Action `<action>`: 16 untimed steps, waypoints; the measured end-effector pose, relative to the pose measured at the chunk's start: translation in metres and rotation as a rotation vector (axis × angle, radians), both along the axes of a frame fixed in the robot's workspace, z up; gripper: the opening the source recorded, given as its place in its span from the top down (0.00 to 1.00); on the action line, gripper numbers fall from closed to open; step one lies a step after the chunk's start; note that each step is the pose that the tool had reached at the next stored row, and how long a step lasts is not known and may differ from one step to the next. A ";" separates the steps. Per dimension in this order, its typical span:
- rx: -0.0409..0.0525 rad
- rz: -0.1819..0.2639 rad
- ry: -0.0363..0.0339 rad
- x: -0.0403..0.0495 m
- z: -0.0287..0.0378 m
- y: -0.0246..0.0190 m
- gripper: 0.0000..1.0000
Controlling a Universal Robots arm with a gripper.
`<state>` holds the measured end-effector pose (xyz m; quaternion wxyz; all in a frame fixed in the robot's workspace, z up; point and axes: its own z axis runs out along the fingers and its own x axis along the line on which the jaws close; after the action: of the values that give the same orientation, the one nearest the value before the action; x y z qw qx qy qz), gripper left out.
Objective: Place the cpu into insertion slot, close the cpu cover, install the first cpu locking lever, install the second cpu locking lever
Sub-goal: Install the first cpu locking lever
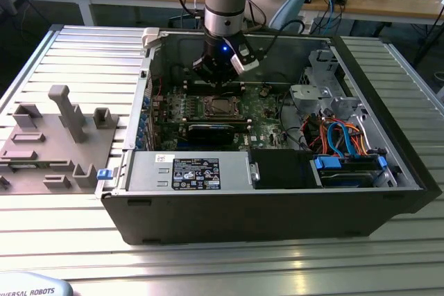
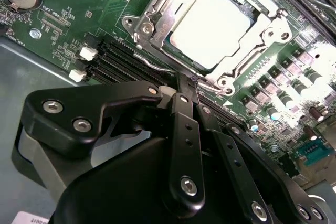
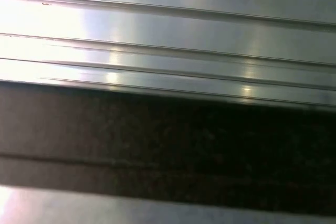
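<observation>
I see my gripper (image 2: 188, 85) with its fingers pressed together, the tips down on a thin wire lever (image 2: 152, 65) at the edge of the insertion slot (image 2: 157, 22). The cpu (image 2: 210, 24) lies in the slot under the closed cpu cover (image 2: 261, 38). Around stand memory slots (image 2: 113, 59) on the green board (image 2: 94, 3), inside the open computer case (image 1: 277, 220) on the ribbed worktop (image 1: 69, 53).

In the exterior view the pincer (image 1: 219, 81) hangs over the board at the socket's 12 o'clock, its tips too small and dark to tell. In the second wrist view its black body hides the board toward 6 o'clock, and the fingers (image 2: 185, 98) cover the wire lever (image 2: 157, 65) where it meets them. The cpu cover (image 2: 157, 22) is cut off at 12 o'clock by the edge. The cpu (image 2: 210, 24) glares white, its surface unreadable.
</observation>
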<state>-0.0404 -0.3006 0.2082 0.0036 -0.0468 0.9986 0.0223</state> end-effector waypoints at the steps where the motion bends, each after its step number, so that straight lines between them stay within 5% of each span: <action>1: 0.0000 0.000 0.0000 0.0016 -0.0010 0.0000 0.89; 16: -0.0002 0.000 0.0001 0.0105 -0.0058 0.0000 0.89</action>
<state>-0.0300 -0.3006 0.2025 0.0035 -0.0468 0.9987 0.0222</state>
